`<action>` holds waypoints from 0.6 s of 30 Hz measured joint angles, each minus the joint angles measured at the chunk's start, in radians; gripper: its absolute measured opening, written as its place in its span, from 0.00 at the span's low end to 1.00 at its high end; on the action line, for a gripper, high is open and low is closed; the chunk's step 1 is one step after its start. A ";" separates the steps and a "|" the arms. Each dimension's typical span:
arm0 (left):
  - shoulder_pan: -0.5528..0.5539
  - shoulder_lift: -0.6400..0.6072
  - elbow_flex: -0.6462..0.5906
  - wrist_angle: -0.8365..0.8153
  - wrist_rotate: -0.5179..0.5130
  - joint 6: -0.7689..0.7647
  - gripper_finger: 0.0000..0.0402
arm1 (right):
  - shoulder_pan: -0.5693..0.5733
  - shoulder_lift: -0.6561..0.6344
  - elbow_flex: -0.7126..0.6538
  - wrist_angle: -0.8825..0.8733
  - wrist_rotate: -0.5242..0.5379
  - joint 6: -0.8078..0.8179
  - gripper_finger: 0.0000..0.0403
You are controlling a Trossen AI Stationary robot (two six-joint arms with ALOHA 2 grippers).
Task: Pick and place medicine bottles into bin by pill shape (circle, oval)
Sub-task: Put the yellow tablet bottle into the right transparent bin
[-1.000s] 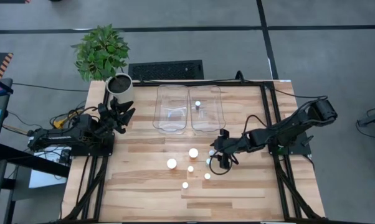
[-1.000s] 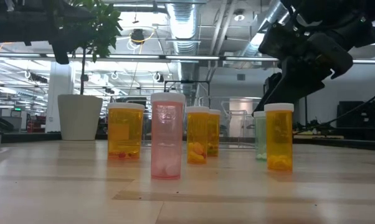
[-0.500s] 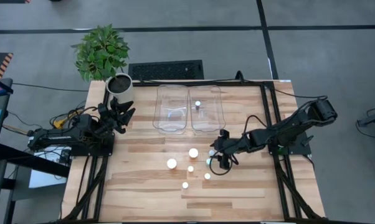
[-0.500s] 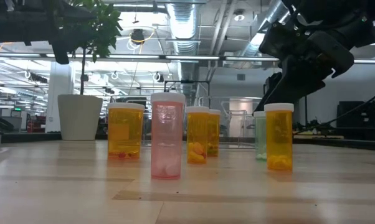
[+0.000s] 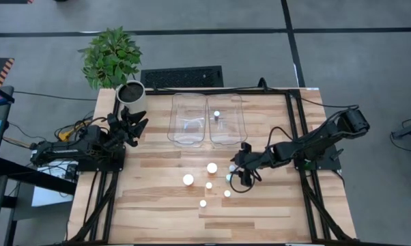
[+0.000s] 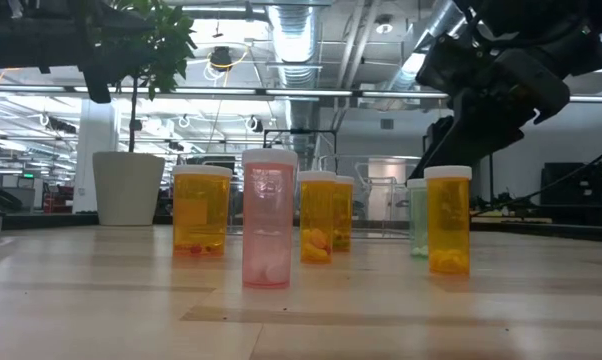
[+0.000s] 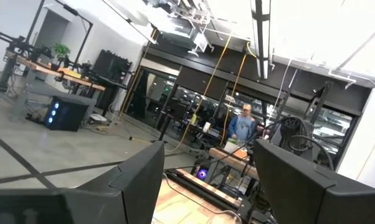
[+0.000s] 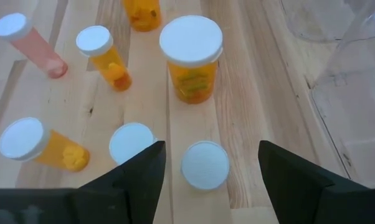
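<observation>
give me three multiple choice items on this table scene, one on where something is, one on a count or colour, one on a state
1. Where does the right pincer hang?
A. over the cluster of bottles
B. over the plant pot
C. inside a bin

2. What colour is the tall bottle nearest the low camera?
A. green
B. pink
C. blue

3. How do the right pincer's jaws stand?
A. shut on a bottle
B. shut on nothing
C. open, holding nothing

Answers:
1 A, the high view shows it above the white caps mid-table.
2 B, its body is pink under a white cap.
3 C, the right wrist view shows the fingers apart with a white cap between them, untouched.
</observation>
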 joint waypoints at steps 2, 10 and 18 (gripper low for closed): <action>0.000 0.000 0.000 0.000 0.000 0.000 0.60 | 0.006 0.000 0.000 0.000 0.000 0.000 0.66; 0.000 0.000 0.000 0.000 0.000 0.000 0.60 | 0.005 0.000 0.000 0.001 0.000 0.002 0.66; 0.000 0.000 0.000 0.000 0.000 0.000 0.60 | 0.006 0.001 0.000 0.014 0.000 0.002 0.66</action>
